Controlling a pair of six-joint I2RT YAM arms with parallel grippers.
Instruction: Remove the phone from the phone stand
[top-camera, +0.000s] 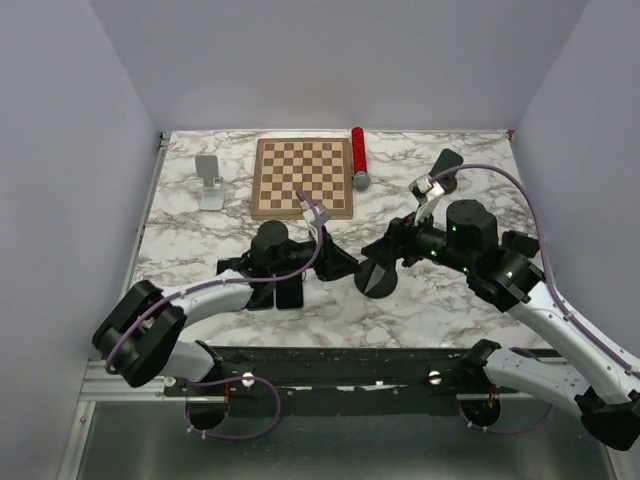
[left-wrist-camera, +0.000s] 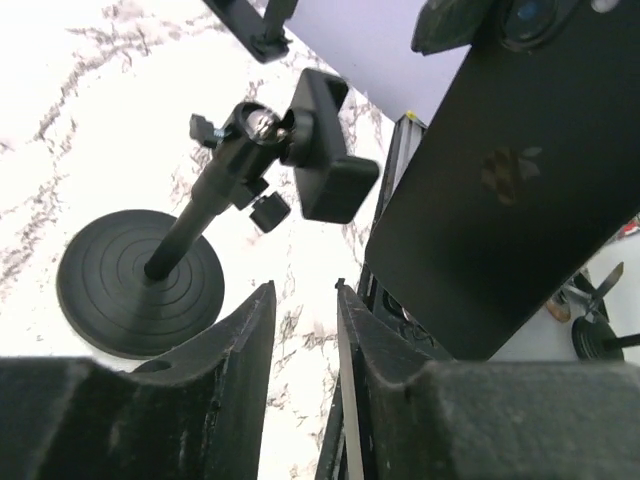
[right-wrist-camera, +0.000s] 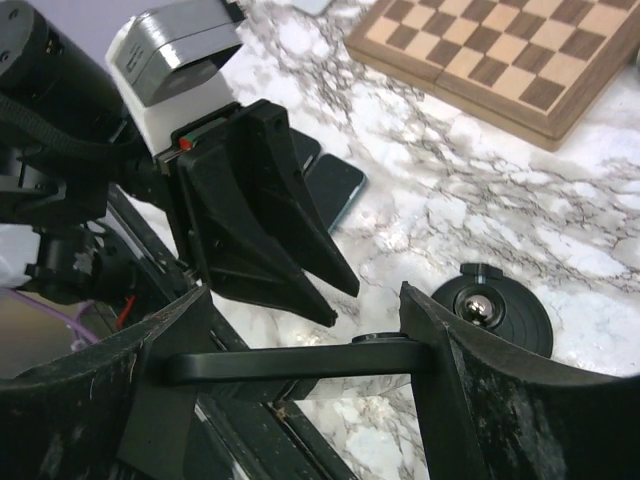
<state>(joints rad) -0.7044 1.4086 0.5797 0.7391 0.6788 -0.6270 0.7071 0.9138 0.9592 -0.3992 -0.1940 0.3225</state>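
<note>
both arms reach in toward mid-frame, left gripper (top-camera: 340, 262) fingers nearly closed with a thin gap, right gripper (top-camera: 385, 262) spread wide

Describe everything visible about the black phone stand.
The black phone stand looks like matte plastic or metal: a round base ringed with concentric grooves rests flat on the white marble-patterned table, and a slim pole leans up to a ball joint with small knobs and a boxy clamp head. The clamp holds nothing; the dark phone is beside it.
</note>
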